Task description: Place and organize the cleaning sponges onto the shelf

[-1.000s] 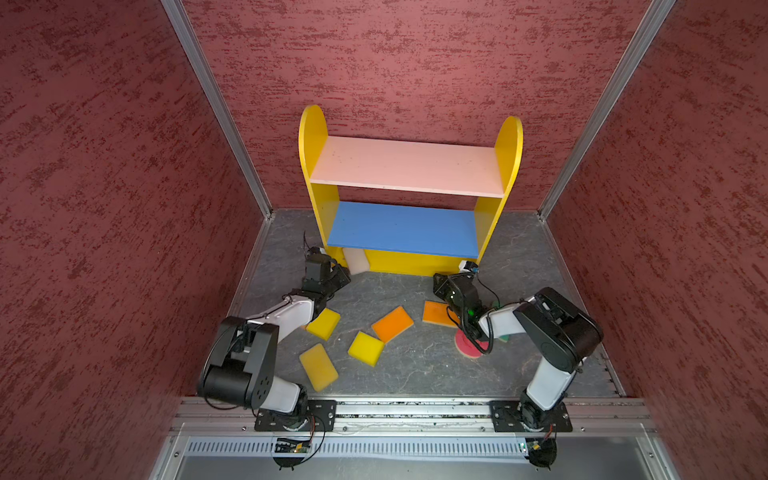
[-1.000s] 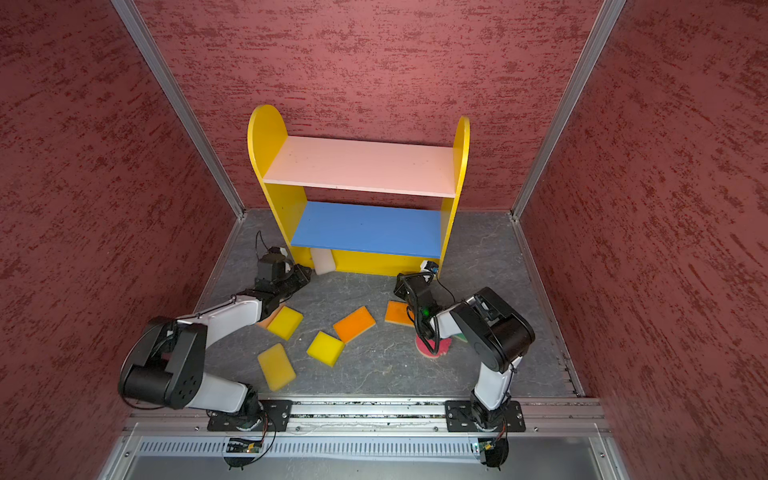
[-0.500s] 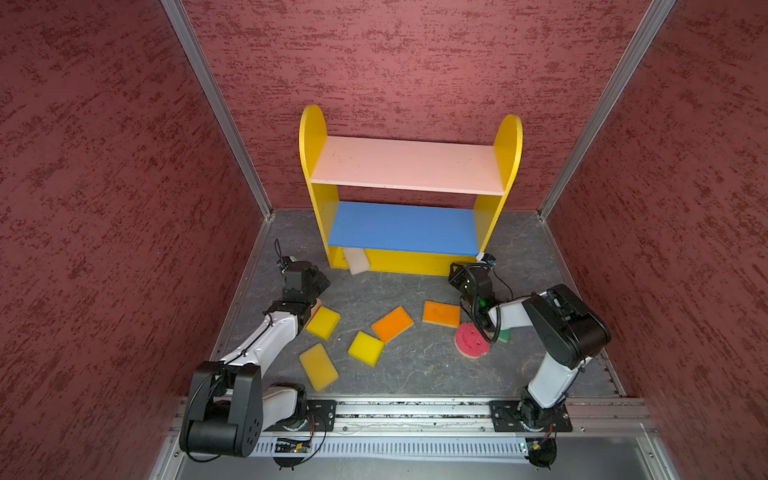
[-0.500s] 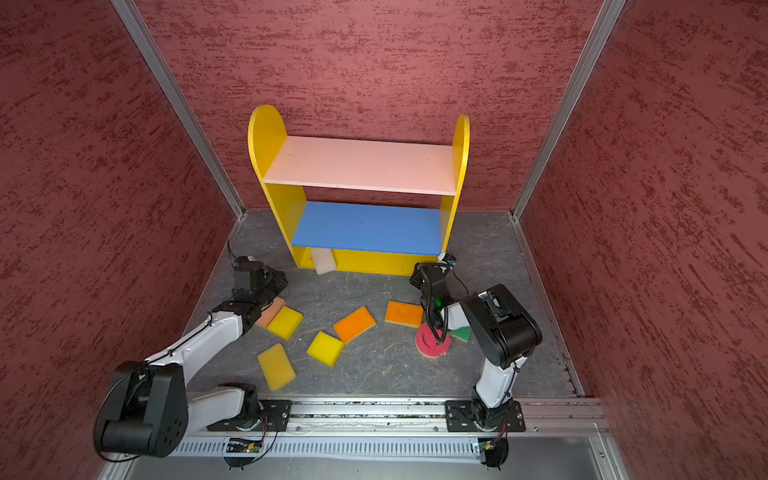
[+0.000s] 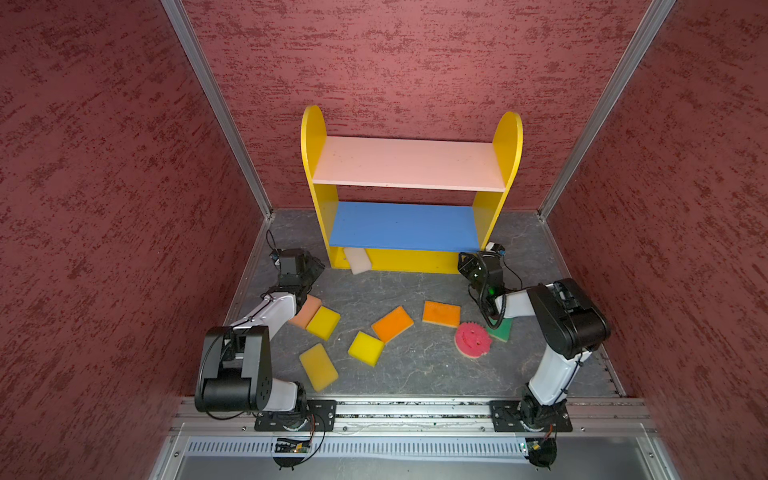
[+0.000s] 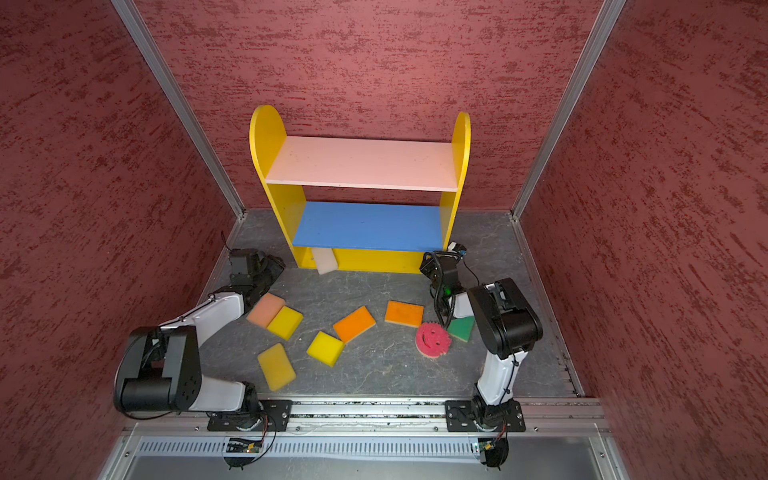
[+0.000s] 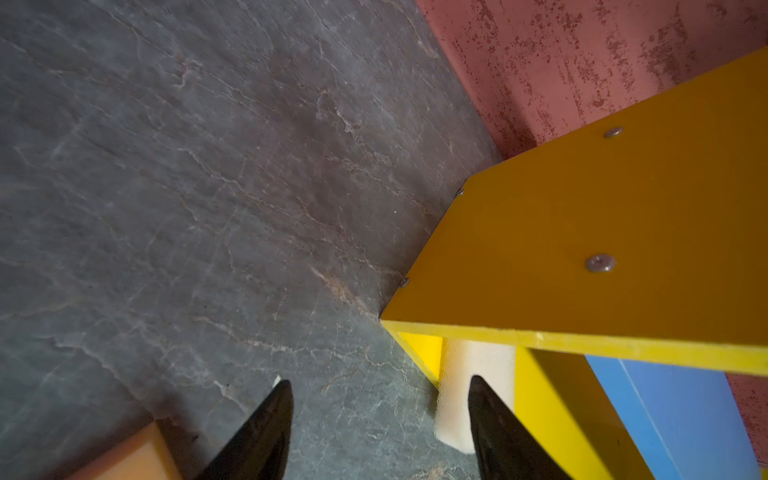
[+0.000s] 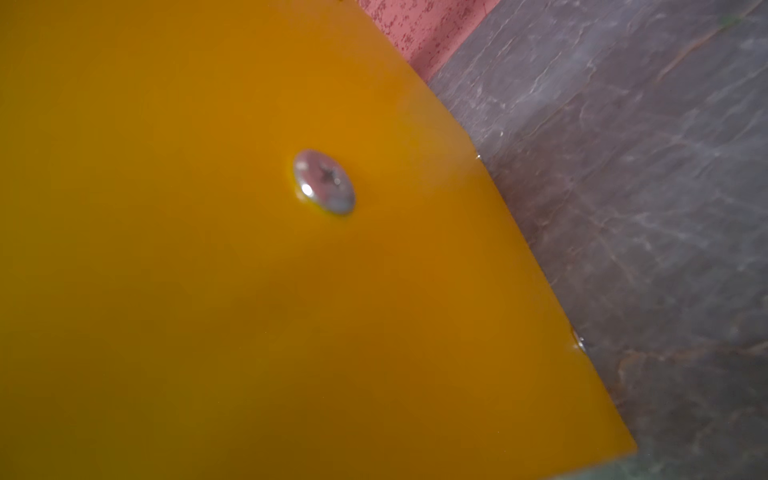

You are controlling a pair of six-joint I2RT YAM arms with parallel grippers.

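Cream sponge [image 5: 357, 259] sits half in shelf [image 5: 409, 164] bottom tier, sticking out; 8 others on table [image 5: 415, 374]. Left claw [image 7: 380, 380] spread, empty, near it. Right claw [image 5: 465, 262] at shelf's rt panel, state can't tell. Next prob: nudge cream in, then peach sponge [image 5: 305, 311].

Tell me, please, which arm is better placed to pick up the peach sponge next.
Left, probably: the left hand, open and empty, hangs near the peach sponge, while the right hand is across the floor by the shelf.
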